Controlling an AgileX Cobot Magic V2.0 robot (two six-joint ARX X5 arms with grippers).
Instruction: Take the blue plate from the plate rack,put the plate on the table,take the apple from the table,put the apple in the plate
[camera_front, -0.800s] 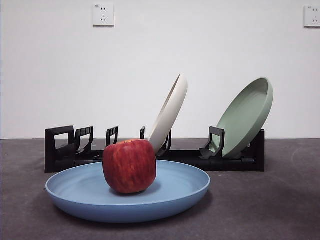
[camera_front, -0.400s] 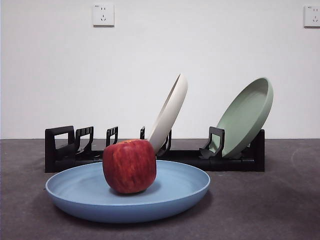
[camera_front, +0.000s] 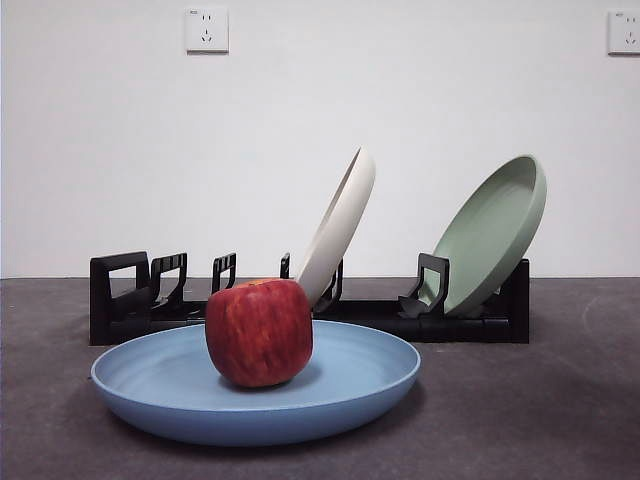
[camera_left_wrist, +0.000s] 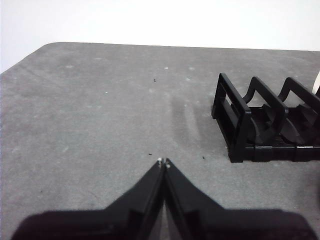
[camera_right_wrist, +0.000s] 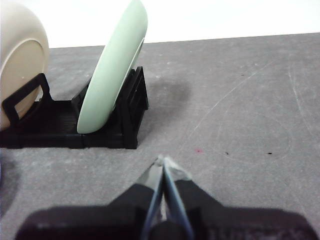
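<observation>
The blue plate lies flat on the dark grey table in front of the plate rack. The red apple sits inside the plate, near its middle. No gripper shows in the front view. My left gripper is shut and empty, hovering over bare table beside the rack's empty end. My right gripper is shut and empty too, over the table near the rack's other end, which holds the pale green plate.
A cream-white plate and a pale green plate lean in the rack's slots behind the blue plate. Two wall sockets sit high on the white wall. The table's rounded corner shows in the left wrist view.
</observation>
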